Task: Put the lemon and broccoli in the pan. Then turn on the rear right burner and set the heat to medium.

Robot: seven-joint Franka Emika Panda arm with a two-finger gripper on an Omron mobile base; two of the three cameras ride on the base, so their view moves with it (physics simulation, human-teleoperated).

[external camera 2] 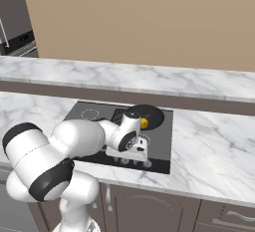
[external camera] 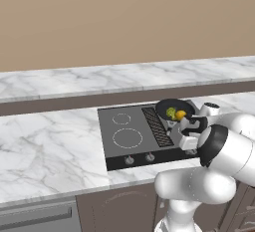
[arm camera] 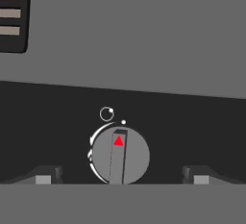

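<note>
The black pan (external camera: 174, 107) sits on the rear right burner of the cooktop (external camera: 112, 151). The green broccoli (external camera: 171, 112) and the yellow-orange lemon (external camera: 181, 115) lie inside it, side by side. In the right base view the lemon (external camera 2: 144, 123) peeks out behind my hand, inside the pan (external camera 2: 155, 116). My gripper (arm camera: 121, 180) hangs open just above a round grey knob (arm camera: 120, 156) on the stove's dark front strip. Its fingertips (arm camera: 44, 177) stand wide on either side of the knob without touching it. The knob's red triangle points toward a small circle mark.
A slatted vent grille (external camera: 157, 126) runs down the middle of the cooktop, with two burner rings (external camera: 127, 137) to its left. More knobs (external camera: 129, 160) line the front strip. Marble counter (external camera: 45, 146) surrounds the stove, with a raised ledge (external camera: 99, 76) behind.
</note>
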